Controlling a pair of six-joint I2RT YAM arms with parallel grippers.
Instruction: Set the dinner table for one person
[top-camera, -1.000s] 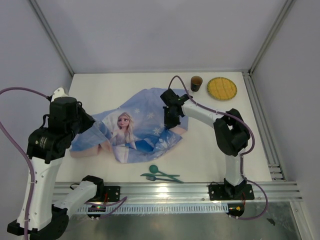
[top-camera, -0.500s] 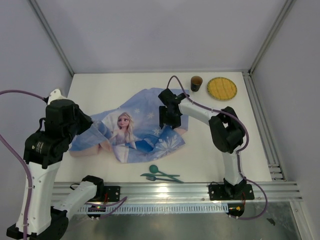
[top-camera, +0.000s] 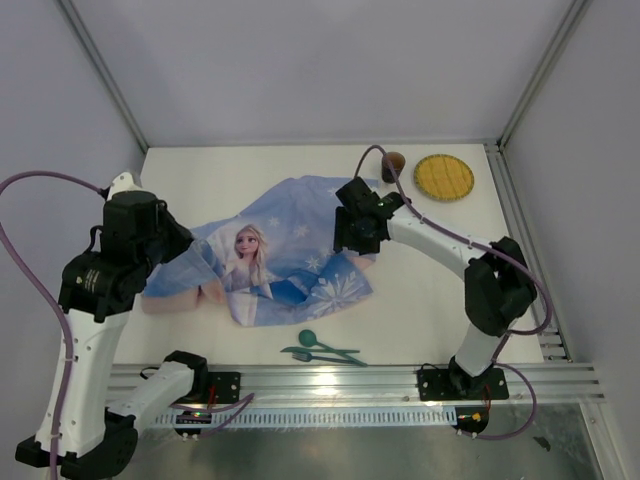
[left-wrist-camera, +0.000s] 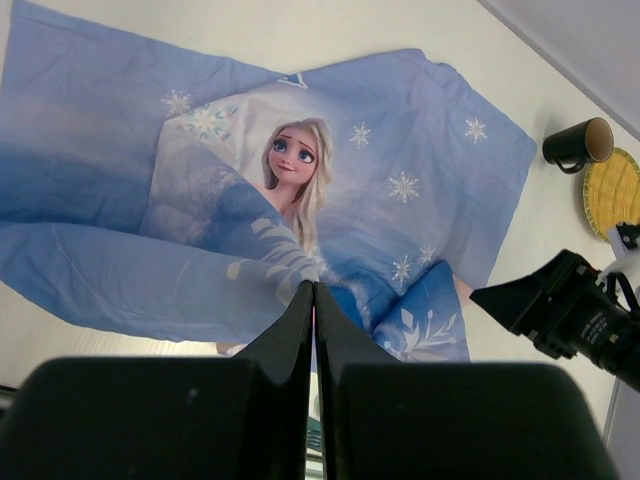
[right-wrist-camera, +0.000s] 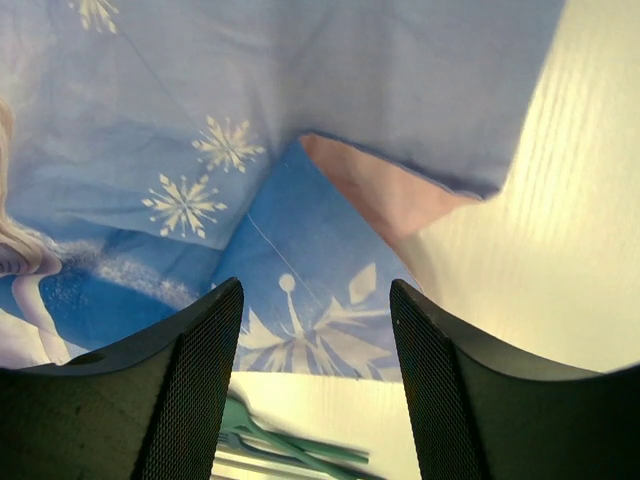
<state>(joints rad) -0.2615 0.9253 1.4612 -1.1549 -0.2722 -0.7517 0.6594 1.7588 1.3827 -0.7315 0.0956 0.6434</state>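
Observation:
The blue printed cloth (top-camera: 270, 250) lies rumpled on the white dinner table (top-camera: 430, 290), its lower right corner folded over (right-wrist-camera: 300, 290) with pink underside (right-wrist-camera: 390, 195) showing. My right gripper (top-camera: 352, 238) hovers open over that folded corner, nothing between its fingers (right-wrist-camera: 205, 340). My left gripper (top-camera: 183, 243) is raised over the cloth's left part (left-wrist-camera: 120, 200), shut (left-wrist-camera: 314, 292), with nothing visibly held. A brown cup (top-camera: 393, 162) and a yellow plate (top-camera: 444, 176) stand at the back right. Green cutlery (top-camera: 325, 350) lies near the front edge.
Aluminium rails (top-camera: 520, 250) frame the table at the right and front. The right arm's cable arcs in front of the cup. In the right wrist view the cutlery (right-wrist-camera: 290, 445) shows just below the cloth's edge. Bare tabletop (right-wrist-camera: 540, 220) lies right of the cloth.
My right gripper has opened and let go of the cloth's right part; it shifted slightly right and its elbow swung out to the right. The left gripper stays shut, barely moved.

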